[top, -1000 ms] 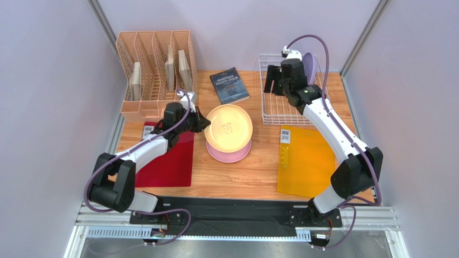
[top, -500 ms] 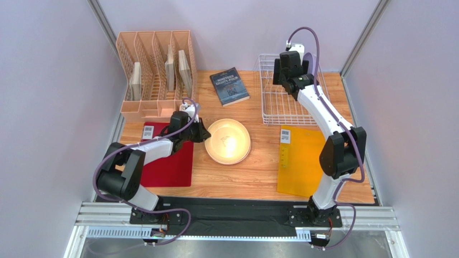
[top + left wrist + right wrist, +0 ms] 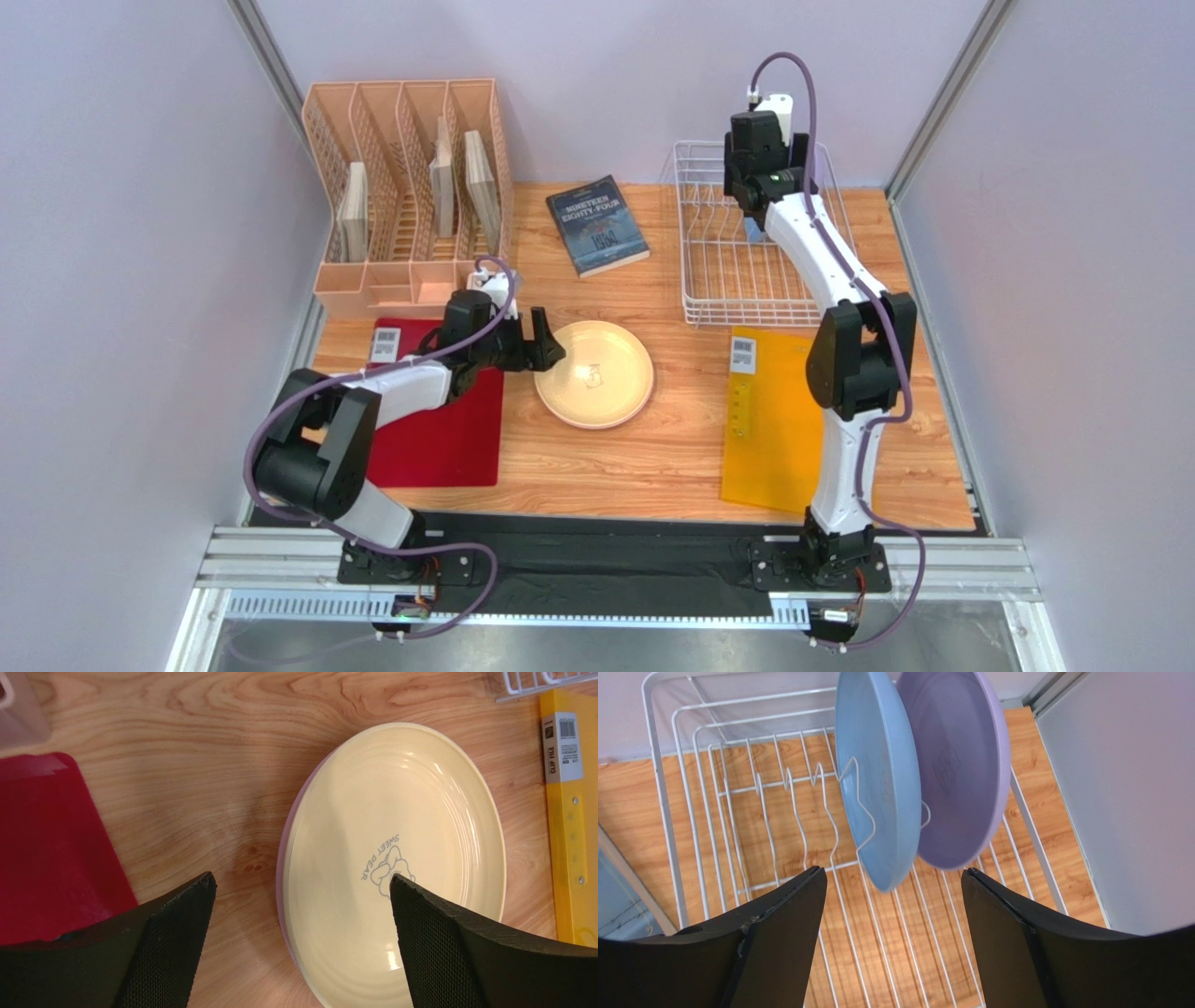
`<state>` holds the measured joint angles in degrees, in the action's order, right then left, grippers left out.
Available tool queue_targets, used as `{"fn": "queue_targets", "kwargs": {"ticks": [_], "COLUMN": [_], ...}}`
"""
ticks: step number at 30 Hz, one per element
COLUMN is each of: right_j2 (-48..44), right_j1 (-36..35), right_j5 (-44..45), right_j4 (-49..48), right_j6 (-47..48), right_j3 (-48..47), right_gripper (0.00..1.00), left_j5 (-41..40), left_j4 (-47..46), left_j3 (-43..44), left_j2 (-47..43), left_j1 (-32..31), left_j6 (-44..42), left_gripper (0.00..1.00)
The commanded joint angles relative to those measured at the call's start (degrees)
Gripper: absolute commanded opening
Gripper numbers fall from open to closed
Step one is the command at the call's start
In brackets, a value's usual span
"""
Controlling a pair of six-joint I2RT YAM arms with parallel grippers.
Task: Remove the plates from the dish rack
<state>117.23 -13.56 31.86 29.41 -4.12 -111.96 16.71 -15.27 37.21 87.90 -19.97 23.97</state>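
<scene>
A wooden table (image 3: 687, 420) fills the middle of the overhead view. The white wire dish rack (image 3: 716, 266) is set at its upper right, and a peach slotted organiser (image 3: 400, 196) at its upper left. A yellow clip file (image 3: 786, 434) is laid at lower right, below the rack, and a red folder (image 3: 449, 427) at lower left. A dark book (image 3: 598, 223) is placed between organiser and rack.

Two plates are seen upright in the rack in the right wrist view: the light blue plate (image 3: 878, 791) at upper centre, held between wire prongs, and the lavender plate (image 3: 955, 770) just beside it on the right. The other two are stacked flat at the table's centre: the cream plate (image 3: 595, 374) on top, and the pink plate (image 3: 283, 875) beneath it, shown only as a thin rim at the left edge.

The left gripper (image 3: 302, 882) is held spread wide at the left rim of the cream plate, with nothing pinched. The right gripper (image 3: 894, 875) is likewise held apart, just below the blue plate's lower edge, and nothing is gripped by it.
</scene>
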Motion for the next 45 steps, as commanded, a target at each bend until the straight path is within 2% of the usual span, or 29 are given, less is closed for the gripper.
{"fn": "queue_targets", "kwargs": {"ticks": [1, 3, 7, 11, 13, 14, 15, 17, 19, 20, 24, 28, 36, 45], "right_j2": [6.69, 8.45, 11.70, 13.02, 13.64, 13.99, 14.25, 14.34, 14.43, 14.34, 13.38, 9.26, -0.15, -13.93], "right_j1": [0.38, 0.47, 0.55, 0.64, 0.73, 0.82, 0.73, 0.73, 0.73, 0.73, 0.12, -1.99, -4.45, -6.47], "right_j5": [4.44, 5.66, 9.18, 10.33, 10.33, 10.16, 10.16, 9.72, 9.10, 9.27, 13.47, 19.37, 30.10, 28.71], "right_j4": [-2.16, -2.25, -2.51, -3.83, -4.10, -3.92, -3.92, -4.01, -4.01, -4.18, -4.62, -11.28, -20.79, -17.99], "right_j6": [3.76, 3.86, 5.96, 6.58, 6.76, 7.02, 7.19, 7.46, 7.37, 7.46, 7.72, 10.88, 15.63, 10.46], "right_j3": [-7.81, -9.41, -11.17, -10.82, -10.91, -10.91, -10.82, -10.73, -10.64, -10.65, -10.56, -5.83, 1.30, 10.79], "right_gripper": [0.72, 0.68, 0.68, 0.67, 0.60, 0.56, 0.45, 0.29, 0.06, 0.00, 0.00, 0.00, 0.00, 0.00], "left_j5": [-2.20, -2.82, -3.70, -4.05, -3.97, -4.14, -4.23, -4.32, -4.40, -4.32, -2.74, -0.80, -4.75, -5.64], "left_j4": [0.58, 3.12, 8.75, 10.08, 9.91, 10.17, 10.60, 11.92, 13.24, 13.42, 12.72, 12.37, 12.54, 10.17], "left_j3": [0.84, 1.72, 4.62, 5.42, 5.33, 5.41, 5.76, 6.38, 7.43, 7.61, 8.49, 9.63, 9.55, 9.72], "left_j2": [-7.19, -9.22, -13.79, -16.79, -17.58, -17.67, -17.59, -16.62, -15.40, -15.04, -13.28, -10.21, -10.99, -11.96], "left_j1": [-0.42, -0.42, -0.51, -0.51, -0.51, -0.51, -0.51, -0.51, -0.51, -0.51, -0.51, -0.51, -1.13, -1.13], "left_j6": [-1.90, -2.78, -4.63, -6.21, -6.21, -5.78, -5.69, -5.77, -6.30, -6.47, -6.30, -5.86, -6.91, -6.04], "left_gripper": [1.00, 1.00, 1.00, 1.00, 1.00, 1.00, 1.00, 1.00, 1.00, 1.00, 1.00, 1.00, 1.00, 1.00]}}
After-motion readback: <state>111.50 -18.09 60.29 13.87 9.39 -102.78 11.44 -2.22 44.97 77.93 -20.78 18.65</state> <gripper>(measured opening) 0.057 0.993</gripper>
